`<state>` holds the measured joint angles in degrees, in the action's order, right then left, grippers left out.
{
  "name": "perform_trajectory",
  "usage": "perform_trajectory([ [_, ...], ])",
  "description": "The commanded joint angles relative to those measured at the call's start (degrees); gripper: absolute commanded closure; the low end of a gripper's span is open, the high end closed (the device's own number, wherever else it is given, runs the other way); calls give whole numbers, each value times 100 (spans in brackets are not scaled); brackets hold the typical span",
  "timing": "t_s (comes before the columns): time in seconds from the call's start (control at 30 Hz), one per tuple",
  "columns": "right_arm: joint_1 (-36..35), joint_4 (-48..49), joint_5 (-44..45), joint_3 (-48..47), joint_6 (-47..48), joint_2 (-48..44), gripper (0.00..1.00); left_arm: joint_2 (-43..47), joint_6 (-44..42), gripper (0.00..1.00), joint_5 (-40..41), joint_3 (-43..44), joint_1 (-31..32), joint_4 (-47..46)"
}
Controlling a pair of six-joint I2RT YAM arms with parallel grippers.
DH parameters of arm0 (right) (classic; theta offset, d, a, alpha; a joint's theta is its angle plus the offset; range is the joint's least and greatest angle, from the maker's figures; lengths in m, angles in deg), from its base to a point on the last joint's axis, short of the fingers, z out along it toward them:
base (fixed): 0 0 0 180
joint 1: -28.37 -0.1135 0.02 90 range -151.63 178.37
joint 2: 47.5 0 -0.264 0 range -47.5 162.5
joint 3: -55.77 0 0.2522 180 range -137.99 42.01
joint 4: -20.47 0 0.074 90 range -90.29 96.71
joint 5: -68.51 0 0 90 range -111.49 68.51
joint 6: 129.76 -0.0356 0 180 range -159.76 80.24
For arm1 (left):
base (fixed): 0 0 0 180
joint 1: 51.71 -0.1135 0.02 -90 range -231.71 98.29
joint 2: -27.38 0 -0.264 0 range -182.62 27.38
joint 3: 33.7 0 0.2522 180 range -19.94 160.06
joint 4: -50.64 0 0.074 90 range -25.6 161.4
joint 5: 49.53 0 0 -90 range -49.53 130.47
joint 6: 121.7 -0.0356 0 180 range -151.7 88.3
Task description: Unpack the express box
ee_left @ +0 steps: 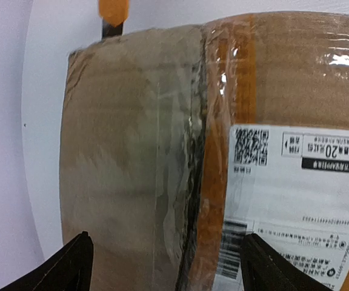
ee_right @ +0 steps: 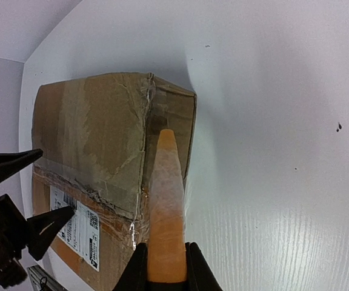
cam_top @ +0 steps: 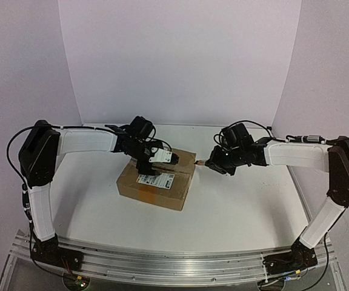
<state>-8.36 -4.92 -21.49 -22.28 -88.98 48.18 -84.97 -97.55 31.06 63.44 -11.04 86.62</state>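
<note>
Starting with the white table (cam_top: 241, 206): smooth and pale, with little to stop a slide. Resting at its middle, between the two arms, the express box (cam_top: 156, 182), shut, flaps bound under glossy tape. Biggest risk, as a judgement: shoving the whole box leftward instead of opening it, with nothing but a slick surface to resist a sideways push from the right.

Hanging over the box top, the left gripper (ee_left: 168, 264), jaws spread wide, one on either side of the seam, holding nothing. Impossible to tell whether pressing on the cardboard or poised just above it. If not bearing down, no anchor against that push. Also placed astride the seam's line, so in the way of any tool run along it.

At the box's right end, the right gripper (ee_right: 165, 270), clamped on an orange tool (ee_right: 164, 194), tip at the top edge by the seam's end; contact likely, not certain. Possible troubles here: skating off the shiny film, pivoting in so narrow a pinch, or plunging too deep and marking unseen contents.

Smallest, the tape seam (ee_left: 196, 151), wrinkled and dark, just beside the white label (ee_left: 295, 200): risk of wandering off line and tearing label rather than tape
</note>
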Motion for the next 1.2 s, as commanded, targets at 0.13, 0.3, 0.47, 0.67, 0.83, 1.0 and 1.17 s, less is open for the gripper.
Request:
perform_trajectory([
  [0.13,-38,73,-503,-399,360,198,100,-224,-737,14,1213,-467,133,-1382],
  [0.3,-36,74,-550,-346,374,110,100,-408,-1050,13,1530,-706,148,-1763],
  [0.47,-36,82,-666,-296,360,109,100,-601,-1735,11,1733,-1274,160,-2684],
  [0.67,-37,79,-820,-421,432,170,100,-816,-2029,24,1490,-1370,160,-3165],
  [0.83,-38,79,-755,-183,414,-230,100,-806,-1696,68,1444,-1173,159,-2879],
  [1.0,-37,88,-782,293,-20,-800,100,-816,-1248,100,1526,-1031,149,-2789],
  [1.17,-69,405,-727,782,-596,-1258,100,-817,-216,100,1710,-558,144,-2076],
])
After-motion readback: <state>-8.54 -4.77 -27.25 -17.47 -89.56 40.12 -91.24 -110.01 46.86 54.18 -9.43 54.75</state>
